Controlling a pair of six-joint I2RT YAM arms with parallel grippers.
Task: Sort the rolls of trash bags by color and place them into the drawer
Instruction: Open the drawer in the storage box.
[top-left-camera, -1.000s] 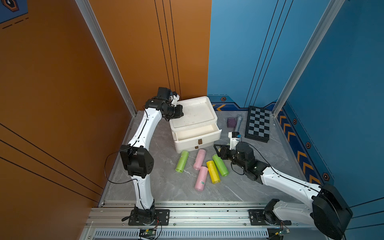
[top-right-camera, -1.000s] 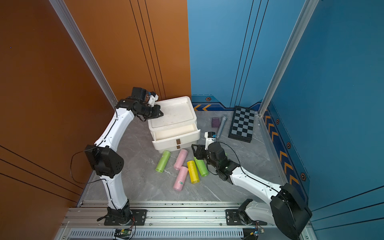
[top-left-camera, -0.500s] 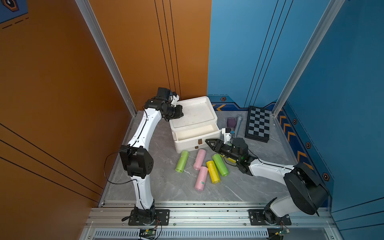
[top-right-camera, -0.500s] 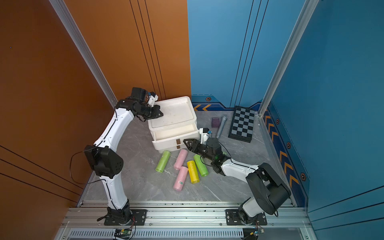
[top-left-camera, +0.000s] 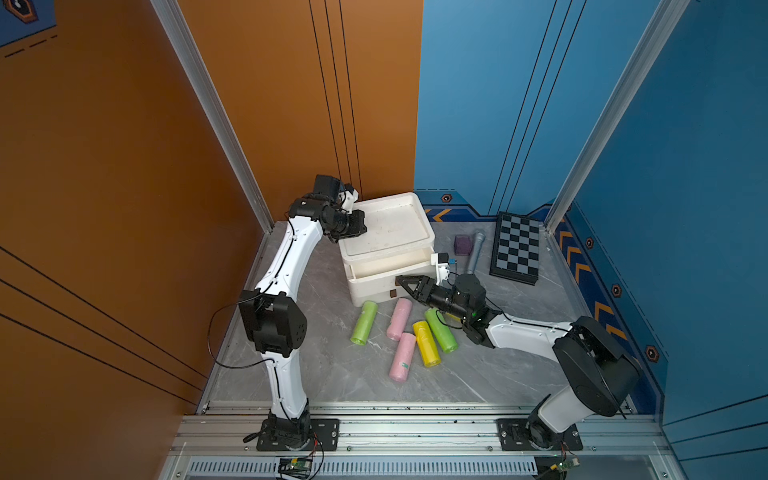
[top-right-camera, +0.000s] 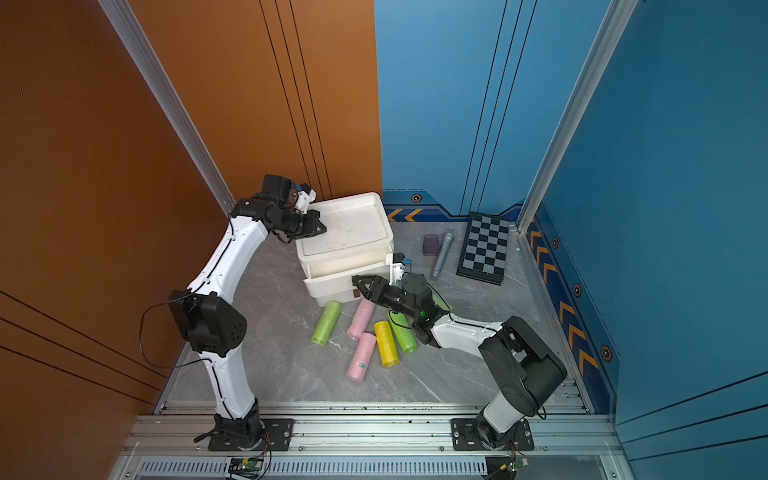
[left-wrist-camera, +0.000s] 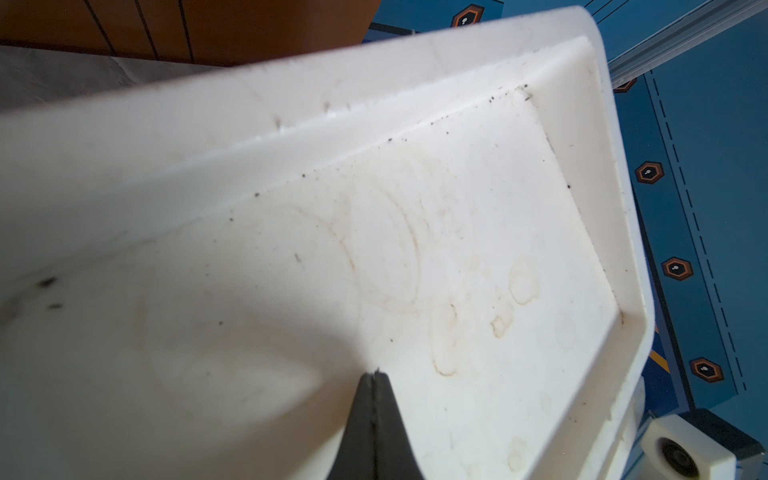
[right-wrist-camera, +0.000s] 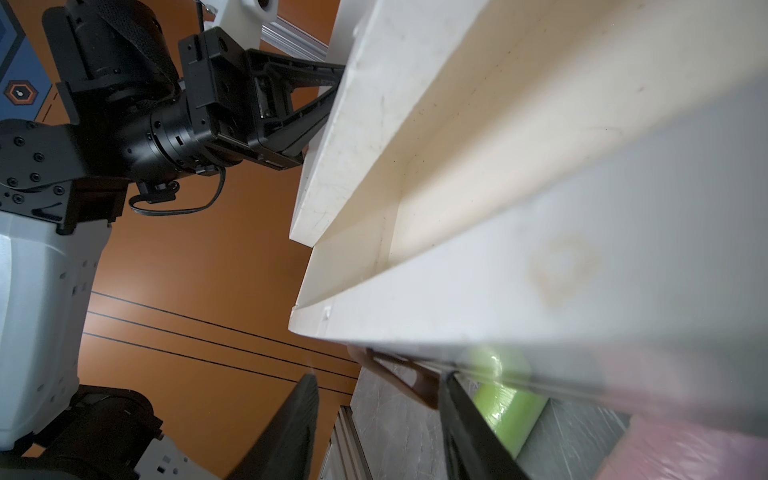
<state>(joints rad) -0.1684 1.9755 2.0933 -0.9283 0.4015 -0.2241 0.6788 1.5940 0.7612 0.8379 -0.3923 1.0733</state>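
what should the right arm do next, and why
Probably close the jaws of the right gripper on the brown pull tab: it sits between them, the drawer is only partly open, and the shut left gripper rests on the cabinet top.

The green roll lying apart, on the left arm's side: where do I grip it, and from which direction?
Grip the green roll across its middle, coming straight down from above. It lies flat, with bare table along both long sides and a gap to the nearest pink roll. Its far end sits near the drawer.
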